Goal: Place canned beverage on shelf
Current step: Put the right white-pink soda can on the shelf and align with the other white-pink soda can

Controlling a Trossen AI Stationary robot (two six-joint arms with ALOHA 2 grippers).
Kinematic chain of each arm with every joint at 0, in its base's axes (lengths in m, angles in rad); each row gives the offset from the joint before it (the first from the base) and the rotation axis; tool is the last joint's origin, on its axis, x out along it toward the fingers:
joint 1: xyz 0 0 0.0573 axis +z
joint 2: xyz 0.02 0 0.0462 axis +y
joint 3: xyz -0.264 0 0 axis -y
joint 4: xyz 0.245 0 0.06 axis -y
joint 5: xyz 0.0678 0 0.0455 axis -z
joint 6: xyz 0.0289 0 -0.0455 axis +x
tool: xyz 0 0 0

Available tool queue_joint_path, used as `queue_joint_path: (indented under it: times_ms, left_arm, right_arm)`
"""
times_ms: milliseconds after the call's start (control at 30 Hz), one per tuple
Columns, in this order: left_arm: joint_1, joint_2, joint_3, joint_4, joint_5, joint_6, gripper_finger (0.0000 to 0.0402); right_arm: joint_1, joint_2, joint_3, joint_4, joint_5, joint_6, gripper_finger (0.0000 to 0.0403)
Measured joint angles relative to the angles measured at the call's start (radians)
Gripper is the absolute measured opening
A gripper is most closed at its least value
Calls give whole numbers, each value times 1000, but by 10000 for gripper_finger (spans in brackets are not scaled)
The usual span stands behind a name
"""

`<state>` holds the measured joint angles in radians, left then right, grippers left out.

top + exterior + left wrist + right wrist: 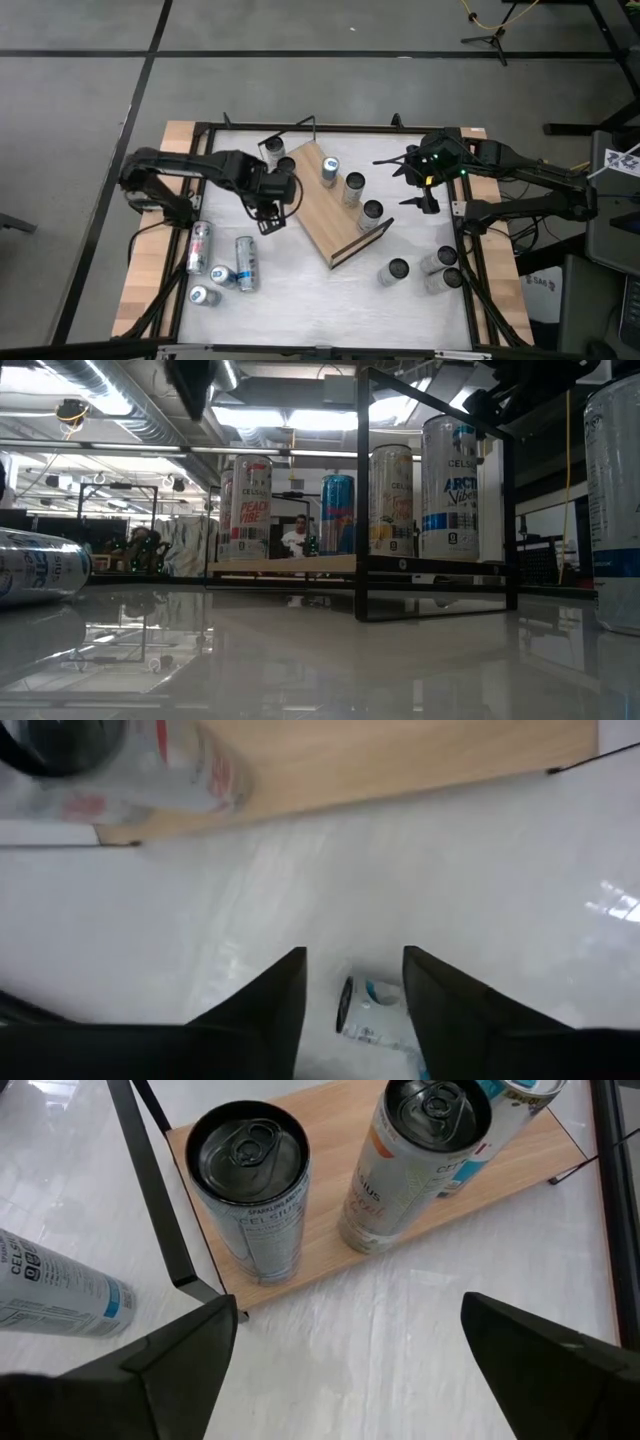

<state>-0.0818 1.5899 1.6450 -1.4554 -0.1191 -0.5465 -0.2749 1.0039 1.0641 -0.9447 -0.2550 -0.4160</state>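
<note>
With left gripper (272,212) jaws part-closed on nothing beside the shelf (325,215), it could clip the can (288,166) at the shelf's far corner; right gripper (415,185) jaws wide, empty.

A can (110,765) is showing blurred and cut off at eleven o'clock in the left wrist view. Another can (372,1012) is lying half hidden between the left gripper's fingers (262,1015). At three o'clock in the low view, a can (614,500) is running past the edge.
</note>
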Motion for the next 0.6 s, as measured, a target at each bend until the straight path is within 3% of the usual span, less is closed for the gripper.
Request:
queue_joint_path:
  times_ms: [300,600]
  left_arm:
    - [7,-169,-406,450,12,-23,104]
    - [34,-162,-593,705,-43,-28,68]
  right_arm:
    - [0,0,0,1,0,0,379]
    - [0,0,0,0,0,0,379]
